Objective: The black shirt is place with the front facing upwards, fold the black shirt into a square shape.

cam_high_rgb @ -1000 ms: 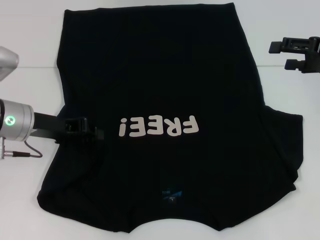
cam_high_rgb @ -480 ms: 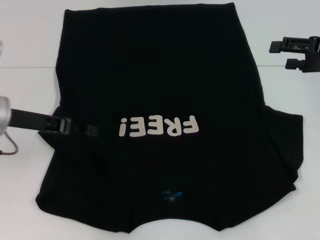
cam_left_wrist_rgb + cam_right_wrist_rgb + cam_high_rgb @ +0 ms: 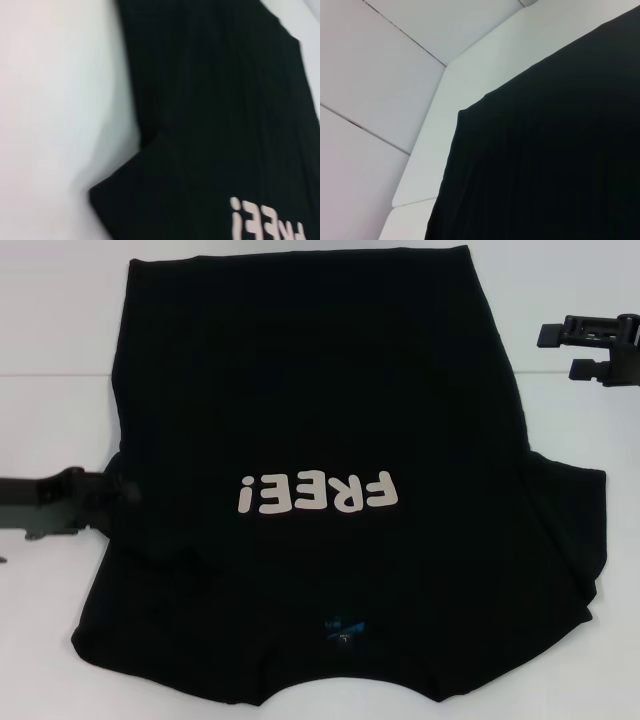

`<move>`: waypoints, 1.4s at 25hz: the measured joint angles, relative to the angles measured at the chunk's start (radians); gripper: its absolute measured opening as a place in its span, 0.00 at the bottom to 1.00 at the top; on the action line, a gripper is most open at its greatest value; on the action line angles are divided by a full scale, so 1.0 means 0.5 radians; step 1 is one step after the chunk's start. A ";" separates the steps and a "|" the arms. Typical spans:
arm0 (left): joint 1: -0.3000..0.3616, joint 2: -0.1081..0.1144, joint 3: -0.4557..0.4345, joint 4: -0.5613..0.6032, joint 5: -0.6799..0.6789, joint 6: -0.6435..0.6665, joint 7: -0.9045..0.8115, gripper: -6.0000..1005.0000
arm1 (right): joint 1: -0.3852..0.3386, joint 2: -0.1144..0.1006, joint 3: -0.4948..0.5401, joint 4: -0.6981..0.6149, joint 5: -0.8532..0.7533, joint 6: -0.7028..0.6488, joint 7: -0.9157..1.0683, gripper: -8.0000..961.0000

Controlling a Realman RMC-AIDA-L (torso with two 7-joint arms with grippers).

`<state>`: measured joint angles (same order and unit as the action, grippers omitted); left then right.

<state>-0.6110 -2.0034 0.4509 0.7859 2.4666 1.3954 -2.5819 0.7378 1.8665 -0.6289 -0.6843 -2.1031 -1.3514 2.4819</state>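
The black shirt (image 3: 320,390) lies flat on the white table (image 3: 50,390), front up, with the off-white "FREE!" letters (image 3: 318,493) reading upside down and the blue neck label (image 3: 343,628) near the front edge. Its left sleeve is folded in over the body; its right sleeve (image 3: 575,530) still spreads outward. My left gripper (image 3: 95,502) is low at the shirt's left edge, dark against the cloth. My right gripper (image 3: 572,350) is open and empty, beyond the shirt's far right side. The shirt also shows in the left wrist view (image 3: 210,100) and the right wrist view (image 3: 545,150).
Bare white table top surrounds the shirt on the left (image 3: 50,100) and on the far right (image 3: 590,430). The right wrist view shows the table's far corner (image 3: 455,65) and a white panelled wall behind it.
My left gripper has drawn back to the left, from over the folded-in left sleeve to the shirt's left edge. The shirt and the right arm have not moved.
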 joint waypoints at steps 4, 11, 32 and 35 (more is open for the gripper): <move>0.022 -0.006 -0.004 -0.077 0.018 -0.092 -0.074 0.66 | 0.000 0.001 0.004 0.000 0.000 0.000 0.000 0.98; 0.039 -0.015 -0.005 -0.128 0.021 -0.162 -0.176 0.65 | -0.003 0.001 0.008 0.000 0.000 0.000 0.000 0.98; -0.004 -0.003 -0.002 -0.272 0.027 -0.485 -0.244 0.61 | -0.006 -0.002 0.012 0.021 0.000 0.005 0.000 0.98; -0.019 0.001 -0.002 -0.295 0.032 -0.521 -0.245 0.61 | -0.006 -0.002 0.012 0.021 0.000 0.005 0.000 0.98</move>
<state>-0.6202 -2.0030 0.4498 0.6383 2.4827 1.1351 -2.7046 0.7347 1.8653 -0.6228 -0.6736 -2.1031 -1.3487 2.4819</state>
